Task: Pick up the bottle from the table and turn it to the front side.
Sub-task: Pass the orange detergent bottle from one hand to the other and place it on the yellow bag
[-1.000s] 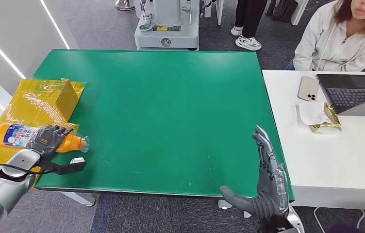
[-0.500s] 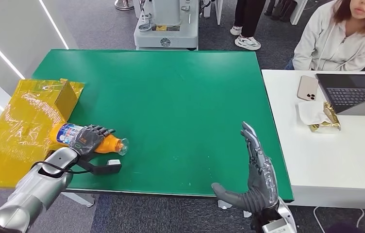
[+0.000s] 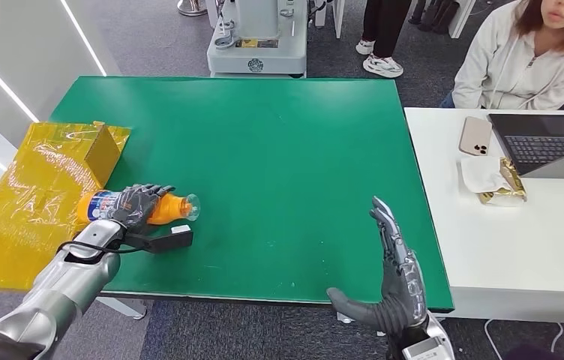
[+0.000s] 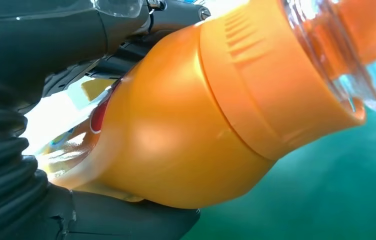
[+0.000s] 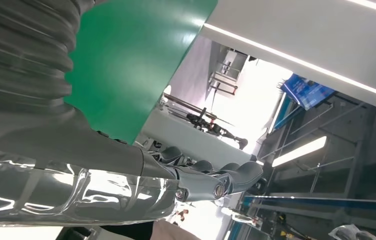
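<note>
Our left hand [image 3: 133, 207] grips an orange bottle [image 3: 160, 208] around its middle, dark fingers wrapped over the blue and white label. We hold the bottle on its side at the left part of the green table [image 3: 264, 150], its clear cap pointing to the right and its base toward a yellow taped box that lies over the table's left edge. From the head view we cannot tell whether the bottle touches the table or hangs just above it. In the left wrist view the bottle [image 4: 186, 125] looms close, its orange shoulder and ribbed neck ring ending in the clear cap, with green table behind it and our thumb [image 4: 126, 220] pressed along its side.

Our right hand [image 3: 395, 281] hovers at the near right corner of the table, released and holding nothing, fingers straight and pointing away from us, thumb stretched out to the left. In the right wrist view its fingers [image 5: 216, 180] reach out into open air past the table edge.

To the right stands a white desk [image 3: 519, 247] with a phone [image 3: 476, 136], a laptop [image 3: 545, 142] and a gold wrapper on a tissue [image 3: 498, 181]. A person in a pale hoodie [image 3: 519, 60] sits behind it.
</note>
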